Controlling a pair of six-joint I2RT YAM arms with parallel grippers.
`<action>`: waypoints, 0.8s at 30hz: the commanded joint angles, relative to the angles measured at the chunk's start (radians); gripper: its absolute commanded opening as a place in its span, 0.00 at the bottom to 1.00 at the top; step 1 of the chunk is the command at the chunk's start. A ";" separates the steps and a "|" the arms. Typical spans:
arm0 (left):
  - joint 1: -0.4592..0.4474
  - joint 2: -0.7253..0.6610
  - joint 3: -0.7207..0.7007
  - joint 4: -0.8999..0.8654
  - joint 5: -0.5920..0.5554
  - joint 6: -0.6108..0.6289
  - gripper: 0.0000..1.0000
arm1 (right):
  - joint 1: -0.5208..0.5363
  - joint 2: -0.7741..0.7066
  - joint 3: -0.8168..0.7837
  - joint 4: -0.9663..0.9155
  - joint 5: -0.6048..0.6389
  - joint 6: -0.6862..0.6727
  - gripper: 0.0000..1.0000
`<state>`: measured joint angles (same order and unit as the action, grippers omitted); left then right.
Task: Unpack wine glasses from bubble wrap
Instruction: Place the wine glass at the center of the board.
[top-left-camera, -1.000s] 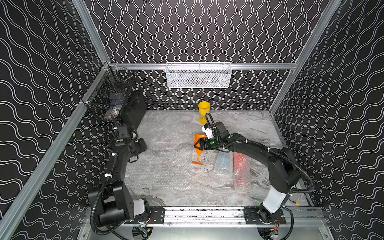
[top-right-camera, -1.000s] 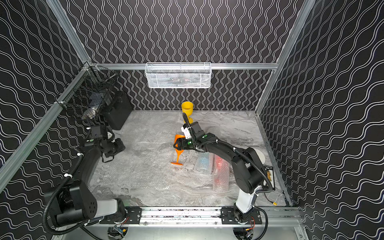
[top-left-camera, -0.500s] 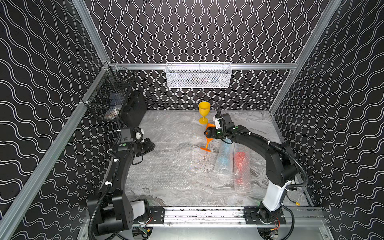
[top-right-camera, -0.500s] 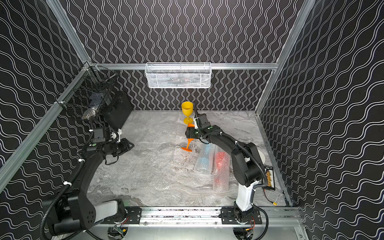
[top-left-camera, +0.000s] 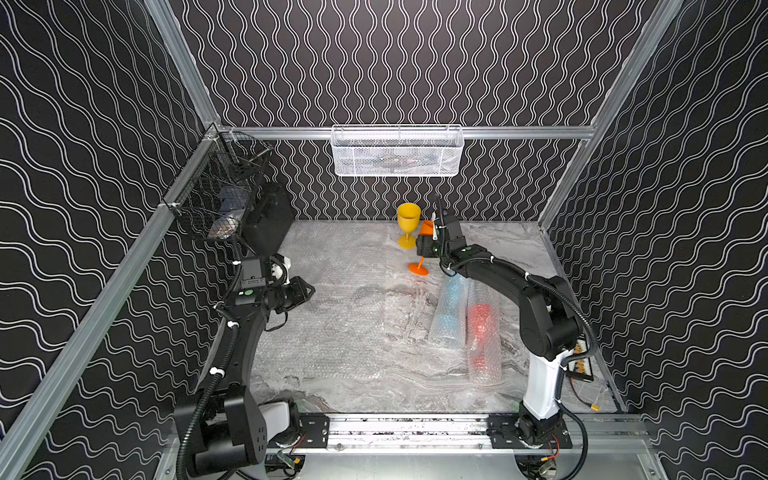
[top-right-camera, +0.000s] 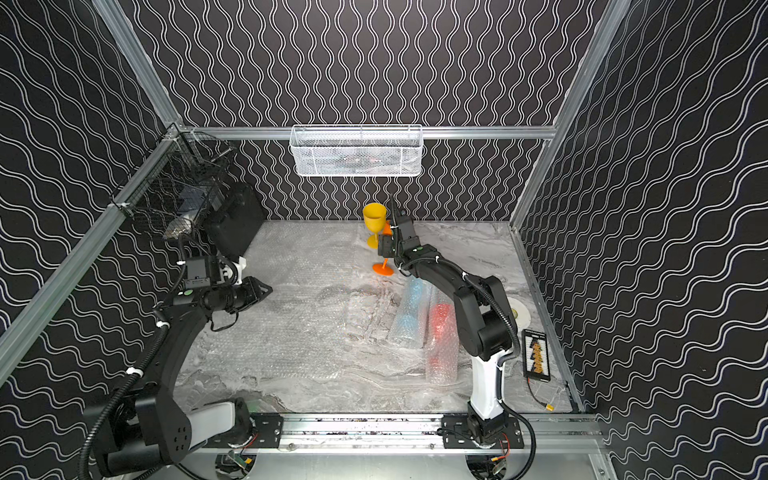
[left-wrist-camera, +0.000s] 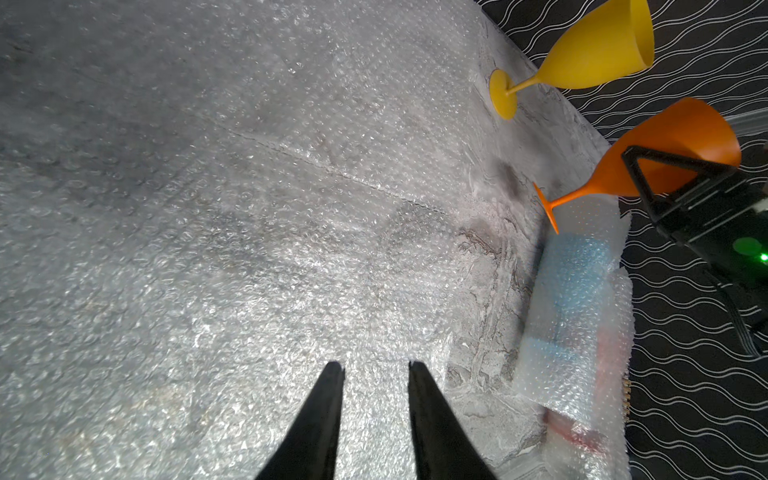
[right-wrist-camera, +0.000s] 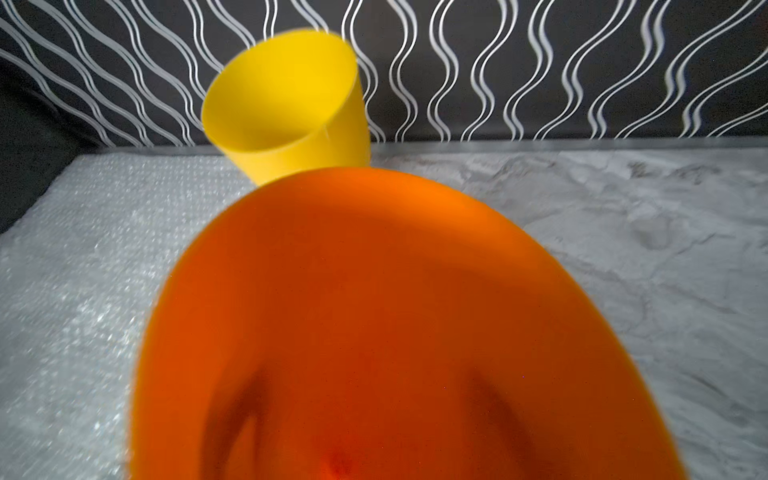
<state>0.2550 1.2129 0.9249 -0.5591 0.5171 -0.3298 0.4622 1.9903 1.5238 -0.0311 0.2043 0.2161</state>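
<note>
Two bare goblets: a yellow goblet (top-left-camera: 408, 216) and an orange goblet (top-left-camera: 417, 269). Two bubble-wrap tubes: a blue-tinted tube (top-left-camera: 449, 316) and a red-tinted tube (top-left-camera: 482, 332). Two wire baskets: a white basket (top-left-camera: 397, 166) and a black basket (top-left-camera: 208, 199).

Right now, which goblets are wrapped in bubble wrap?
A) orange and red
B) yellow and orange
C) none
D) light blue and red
D: the light blue goblet and red goblet lie inside bubble wrap tubes; the yellow goblet and orange goblet are bare.

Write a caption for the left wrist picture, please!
Left tool open above flat bubble wrap; right tool holds the orange glass beside the yellow glass.
</note>
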 joint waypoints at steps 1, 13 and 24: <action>0.006 -0.003 -0.001 0.029 0.030 -0.009 0.32 | -0.002 0.022 0.012 0.155 0.089 -0.072 0.79; 0.012 0.002 -0.005 0.033 0.043 -0.009 0.32 | -0.051 0.205 0.070 0.439 0.209 -0.265 0.79; 0.019 0.015 -0.008 0.041 0.058 -0.013 0.32 | -0.060 0.355 0.184 0.517 0.227 -0.423 0.80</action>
<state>0.2707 1.2224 0.9211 -0.5388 0.5537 -0.3420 0.4046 2.3222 1.6806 0.4152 0.4175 -0.1444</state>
